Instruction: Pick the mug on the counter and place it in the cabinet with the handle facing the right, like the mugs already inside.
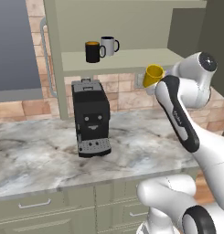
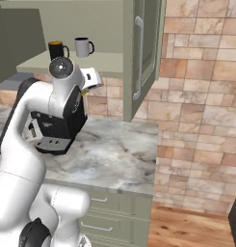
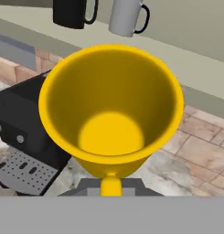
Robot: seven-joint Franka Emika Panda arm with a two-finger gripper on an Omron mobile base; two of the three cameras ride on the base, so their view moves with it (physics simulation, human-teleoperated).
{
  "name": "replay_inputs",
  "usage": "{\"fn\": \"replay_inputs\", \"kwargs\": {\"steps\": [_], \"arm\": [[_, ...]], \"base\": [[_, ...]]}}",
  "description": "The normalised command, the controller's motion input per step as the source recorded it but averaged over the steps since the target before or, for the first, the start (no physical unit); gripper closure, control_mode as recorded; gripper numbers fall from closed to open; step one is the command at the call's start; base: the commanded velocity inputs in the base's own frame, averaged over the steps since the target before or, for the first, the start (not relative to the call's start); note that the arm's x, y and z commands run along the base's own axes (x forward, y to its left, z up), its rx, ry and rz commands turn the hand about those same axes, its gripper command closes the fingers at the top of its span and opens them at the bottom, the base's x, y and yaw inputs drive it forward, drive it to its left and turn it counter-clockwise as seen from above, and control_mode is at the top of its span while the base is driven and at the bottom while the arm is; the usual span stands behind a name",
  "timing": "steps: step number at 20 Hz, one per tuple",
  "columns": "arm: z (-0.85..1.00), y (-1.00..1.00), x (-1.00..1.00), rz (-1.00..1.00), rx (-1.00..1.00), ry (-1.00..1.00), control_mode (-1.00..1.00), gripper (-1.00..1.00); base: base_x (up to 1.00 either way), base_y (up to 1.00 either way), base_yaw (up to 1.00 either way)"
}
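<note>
Below cabinet [image 1: 56, 55] shelf, arm raised, gripper [image 3: 111, 185] clamping tilted mug [image 1: 153, 75].

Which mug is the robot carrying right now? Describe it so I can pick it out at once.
Find the green cabinet above the counter; two mugs stand on its shelf. Below the shelf's right end, in the air before the brick wall, the gripper holds the mug. It is plain yellow; the shelf ones are black and grey-white.

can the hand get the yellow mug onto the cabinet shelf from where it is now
Probably yes. The hand holds the yellow mug just below the shelf, whose right part is bare; the black mug and grey-white mug stand further left. It must rise over the shelf edge first.
</note>
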Motion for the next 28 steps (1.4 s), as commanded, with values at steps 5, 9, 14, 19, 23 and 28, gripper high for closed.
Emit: {"fn": "replay_inputs", "kwargs": {"steps": [5, 9, 14, 19, 23, 28], "arm": [[0.34, 0.0, 0.07, -0.01, 0.0, -0.02, -1.0, 1.0], [0.07, -0.08, 0.31, -0.01, 0.01, -0.01, -1.0, 1.0], [0.14, -0.16, 0.43, -0.01, 0.06, -0.03, -1.0, 1.0], [0.03, -0.1, 0.54, 0.0, 0.09, 0.0, -1.0, 1.0], [0.0, -0.03, 0.63, 0.0, 0.11, 0.0, -1.0, 1.0], [0.0, 0.0, 0.67, 0.0, 0.07, 0.0, -1.0, 1.0]], "base": [[0.0, 0.0, 0.0], [0.0, 0.0, 0.0], [0.0, 0.0, 0.0], [0.0, 0.0, 0.0], [0.0, 0.0, 0.0], [0.0, 0.0, 0.0]]}}
